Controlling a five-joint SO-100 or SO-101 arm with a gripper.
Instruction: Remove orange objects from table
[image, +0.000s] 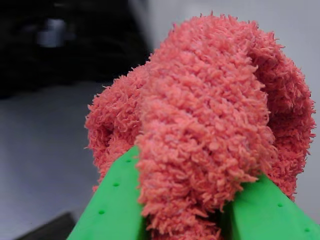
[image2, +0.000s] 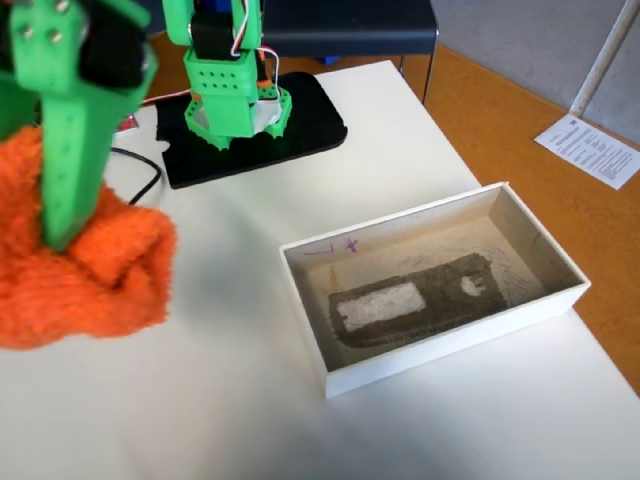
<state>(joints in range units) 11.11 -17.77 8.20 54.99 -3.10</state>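
**Orange cloth in the grip, not yet off the table**

We are holding the orange cloth lump (image2: 85, 270) in the green gripper (image: 187, 200), whose two fingers are pinching into the fuzzy knit from either side; the wrist view is showing the cloth bulging up between them and filling most of the frame. In the fixed view the lump is hanging close to the camera, over the left edge of the table (image2: 400, 140), and we are reading it as lifted clear of the surface, though the pictures are not showing the gap beneath it plainly.

The white box (image2: 545, 305) is sitting near the right edge of the tabletop, well apart from the cloth, and nothing but grey staining is lying on its bottom. The arm's base (image2: 238, 105) is standing on a black plate (image2: 300, 135) toward the far edge.

We are judging the task as roughly halfway: the grasp is made, but the carry and the release are left. No other orange thing is showing on the tabletop, so this looks like the only piece to clear.
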